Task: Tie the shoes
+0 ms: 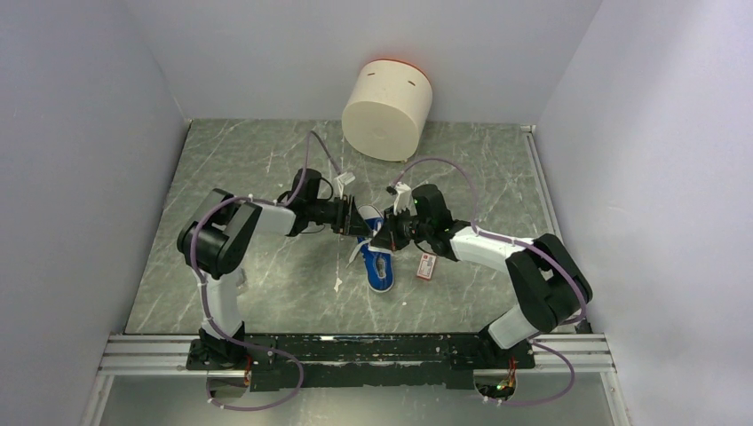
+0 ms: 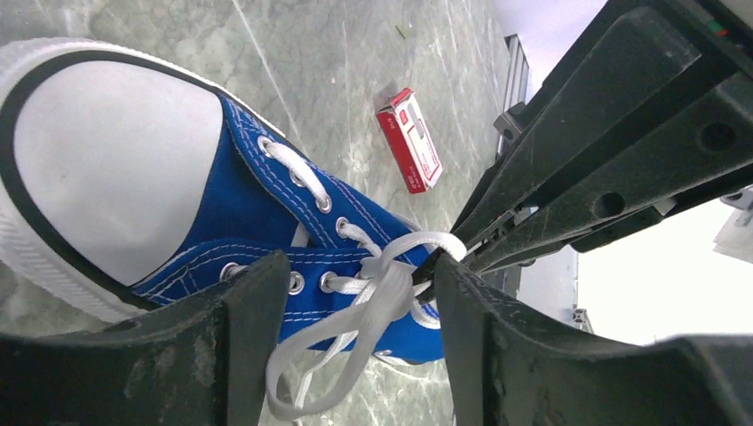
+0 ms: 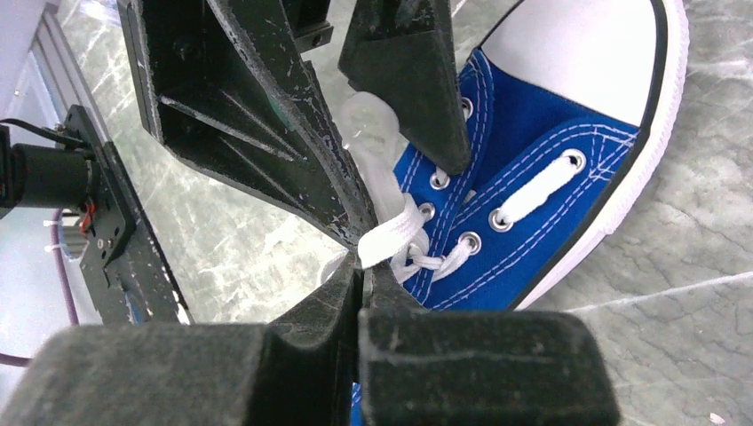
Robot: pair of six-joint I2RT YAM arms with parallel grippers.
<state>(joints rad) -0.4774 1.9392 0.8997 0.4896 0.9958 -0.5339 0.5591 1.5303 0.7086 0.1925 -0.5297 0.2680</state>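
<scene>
Knot step: right tool (image 3: 360,271) clenched on lace (image 3: 391,232) over sneaker (image 2: 240,200). Left tool (image 2: 360,271) released, loop between its fingers. Next: left grips, pull apart.

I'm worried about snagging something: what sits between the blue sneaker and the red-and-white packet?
Nothing: in the left wrist view, only bare marbled table separates the blue sneaker from the red-and-white packet.

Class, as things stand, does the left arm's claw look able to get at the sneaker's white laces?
Probably yes. The left claw is open, its fingers either side of the white laces on the sneaker, with nothing between. The right claw, shut on a lace, crowds close beside it.
</scene>
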